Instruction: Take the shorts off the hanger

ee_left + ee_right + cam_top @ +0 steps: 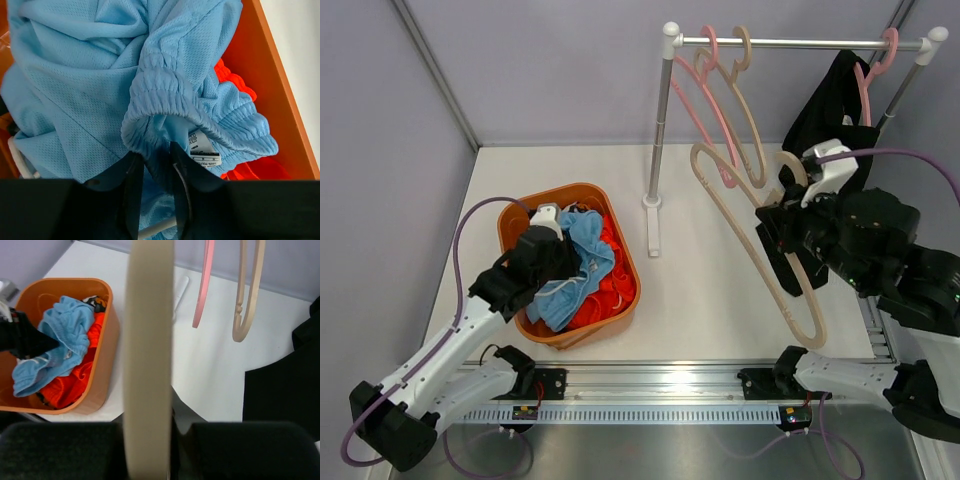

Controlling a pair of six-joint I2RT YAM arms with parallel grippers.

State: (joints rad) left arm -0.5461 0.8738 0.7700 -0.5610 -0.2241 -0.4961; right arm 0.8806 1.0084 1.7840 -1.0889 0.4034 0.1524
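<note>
Light blue shorts [582, 262] [90, 75] [65, 335] lie crumpled in the orange basket [560, 195] [107, 340], on top of bright orange shorts [610, 280] [235, 82] [75, 385]. My left gripper [552, 258] [157, 150] hangs over the basket, jaws slightly parted, with the blue waistband still lying between the tips. Black shorts [830, 105] [282, 390] hang from a pink hanger [875, 60] at the rail's right end. Beside them my right gripper [770, 225] [150, 410] is shut on a bare beige hanger [724, 212] [148, 340], held tilted below the rail.
The clothes rail [800, 43] stands on a white post [660, 120] at the back. An empty pink hanger [705, 100] [202, 290] and an empty beige one [745, 90] [247, 300] hang at its left end. A patterned scrap [95, 301] shows at the basket's far side.
</note>
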